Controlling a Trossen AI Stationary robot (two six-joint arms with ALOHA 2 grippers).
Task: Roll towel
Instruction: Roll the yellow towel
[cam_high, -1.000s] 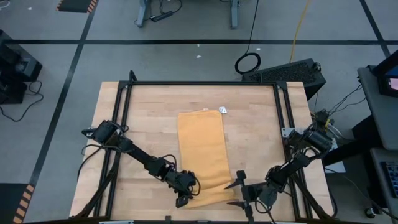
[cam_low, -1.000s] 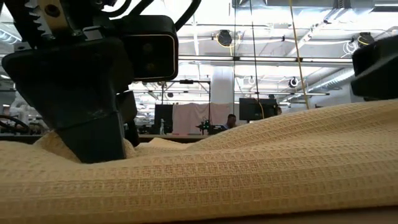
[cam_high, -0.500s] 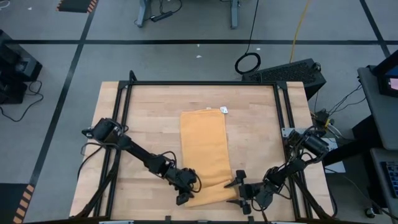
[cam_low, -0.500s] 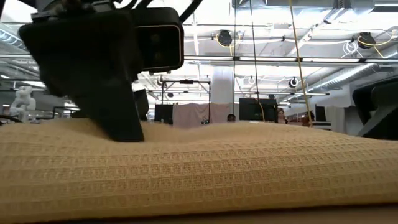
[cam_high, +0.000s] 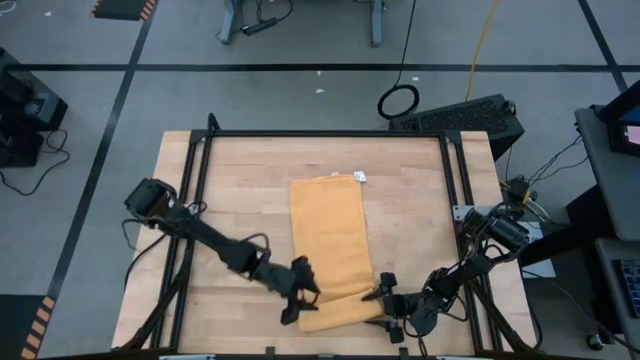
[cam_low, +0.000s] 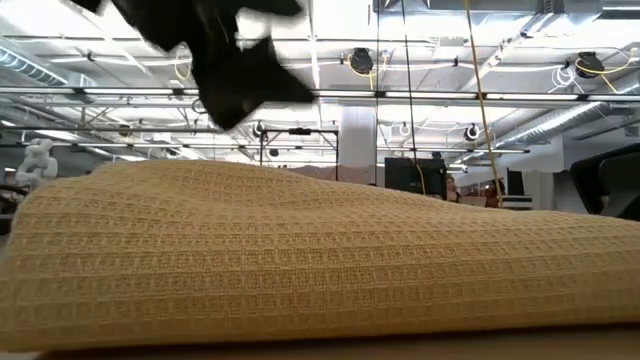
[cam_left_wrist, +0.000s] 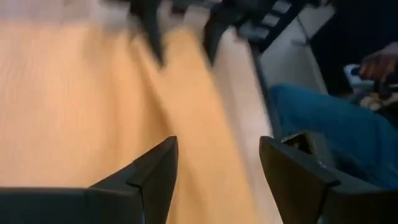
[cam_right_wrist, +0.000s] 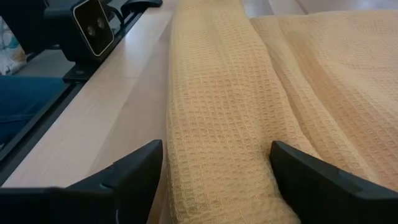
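- Since a second ago, the left gripper (cam_high: 300, 292) has lifted off the towel (cam_high: 328, 230), fingers spread wide and empty.
- Folded long, the towel lies mid-table, its near end rolled.
- At that roll's other end the right gripper (cam_high: 386, 307) waits, fingers wide.
- Rolling well likely means gripping both ends evenly.

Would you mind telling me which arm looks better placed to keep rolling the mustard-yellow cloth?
Probably the right: the right gripper sits open at the rolled end of the mustard-yellow waffle-weave towel, while the left gripper is open and lifted off it.
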